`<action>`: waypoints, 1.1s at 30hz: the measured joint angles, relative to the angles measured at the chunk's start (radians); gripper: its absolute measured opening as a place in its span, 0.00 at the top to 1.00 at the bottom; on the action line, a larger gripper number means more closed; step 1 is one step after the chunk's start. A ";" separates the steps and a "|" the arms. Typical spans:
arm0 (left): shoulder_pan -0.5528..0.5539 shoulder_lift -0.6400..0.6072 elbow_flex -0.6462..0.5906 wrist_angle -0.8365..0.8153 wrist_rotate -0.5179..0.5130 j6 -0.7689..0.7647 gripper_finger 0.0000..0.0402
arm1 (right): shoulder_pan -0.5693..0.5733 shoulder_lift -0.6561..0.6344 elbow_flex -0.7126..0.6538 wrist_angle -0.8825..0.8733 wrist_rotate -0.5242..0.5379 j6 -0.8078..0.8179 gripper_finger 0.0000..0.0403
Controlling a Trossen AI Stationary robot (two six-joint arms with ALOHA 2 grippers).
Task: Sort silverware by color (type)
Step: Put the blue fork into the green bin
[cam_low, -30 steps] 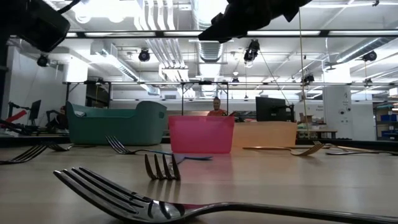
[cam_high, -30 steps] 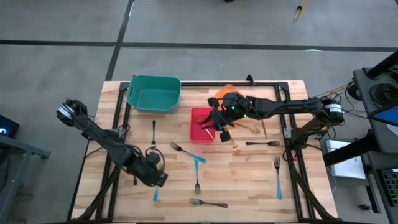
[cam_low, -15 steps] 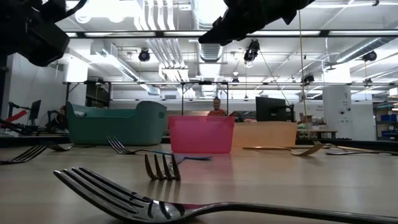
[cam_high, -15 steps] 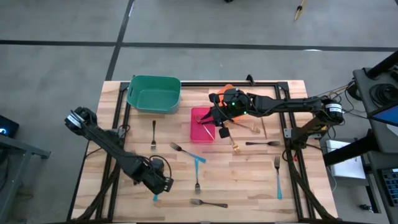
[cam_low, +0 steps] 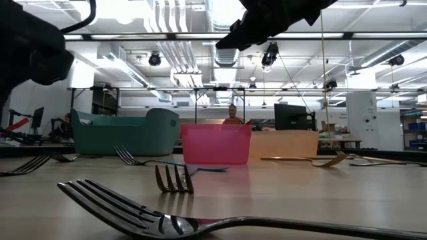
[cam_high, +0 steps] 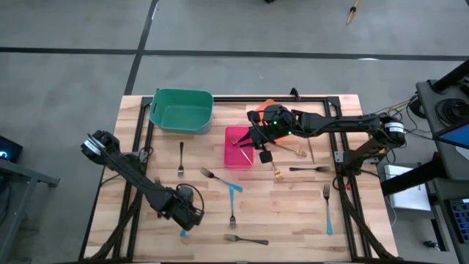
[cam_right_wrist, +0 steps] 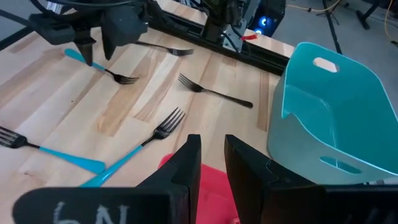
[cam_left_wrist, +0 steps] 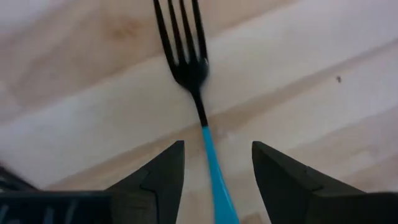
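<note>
moved: left gripper (cam_left_wrist: 214, 168) lowered toward surface, jaws spread wider
fork: blue-handled fork (cam_left_wrist: 198, 93) flat on surface (cam_high: 293, 205), handle between open fingers, ungripped
right gripper (cam_high: 258, 147): over red bin (cam_high: 236, 157), narrow gap, empty

From above we look straight down on the whole desk (cam_high: 293, 213). At desk height we look level across it toward the teal bin (cam_low: 123, 131) and red bin (cam_low: 215, 143). Our left wrist camera sits close over a blue-handled fork (cam_left_wrist: 202, 118). Our right wrist camera looks across the desk, sharing that fork (cam_right_wrist: 99, 65) and the teal bin (cam_right_wrist: 329, 112).
</note>
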 joint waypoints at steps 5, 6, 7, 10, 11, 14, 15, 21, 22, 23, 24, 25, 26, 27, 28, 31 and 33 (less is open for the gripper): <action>0.000 0.026 -0.002 -0.014 -0.044 0.002 0.59 | 0.000 -0.003 0.000 0.000 0.000 -0.002 0.84; 0.000 0.035 -0.003 -0.014 -0.046 0.002 0.59 | 0.000 -0.003 0.000 0.000 0.000 -0.002 0.84; 0.000 0.044 -0.006 -0.013 -0.046 0.002 0.60 | 0.000 -0.003 0.000 0.000 0.000 -0.002 0.84; 0.000 0.072 -0.006 -0.014 -0.047 0.002 0.61 | 0.000 -0.003 0.000 0.000 0.000 -0.002 0.84; 0.000 0.078 -0.006 -0.013 -0.047 0.002 0.61 | 0.000 -0.003 0.000 0.000 0.000 -0.002 0.84; 0.000 0.095 -0.004 -0.014 -0.047 0.013 0.63 | 0.000 -0.003 0.000 0.000 0.000 -0.002 0.84; 0.000 0.099 -0.004 -0.014 -0.047 0.018 0.64 | 0.000 -0.003 0.000 -0.001 0.000 -0.001 0.84; 0.000 0.103 -0.005 -0.025 -0.046 0.024 0.78 | 0.000 -0.003 0.000 -0.030 0.000 0.014 0.84; 0.000 0.103 -0.006 -0.027 -0.045 0.024 0.82 | 0.000 -0.004 0.000 -0.040 0.000 0.015 0.84; -0.002 0.100 -0.006 -0.028 -0.045 0.024 0.86 | 0.000 -0.004 0.000 -0.051 0.000 0.021 0.84; -0.002 0.098 -0.006 -0.028 -0.045 0.024 0.90 | 0.000 -0.004 0.000 -0.059 0.000 0.026 0.84; -0.003 0.096 -0.006 -0.028 -0.040 0.024 0.94 | 0.000 -0.004 0.000 -0.066 0.000 0.032 0.84; -0.003 0.089 -0.006 -0.026 -0.034 0.032 0.97 | 0.000 -0.006 0.000 -0.074 0.000 0.037 0.84; -0.003 0.084 -0.007 -0.026 -0.026 0.036 0.98 | 0.000 -0.008 0.000 -0.081 0.000 0.041 0.84; -0.002 0.077 -0.008 -0.025 -0.018 0.043 0.98 | 0.000 -0.009 0.000 -0.085 0.000 0.043 0.84; -0.003 0.043 -0.011 -0.024 0.006 0.052 0.99 | 0.000 -0.012 0.000 -0.094 0.000 0.058 0.84; -0.005 -0.001 -0.011 -0.025 0.006 0.067 1.00 | 0.000 -0.013 0.000 -0.095 0.000 0.067 0.84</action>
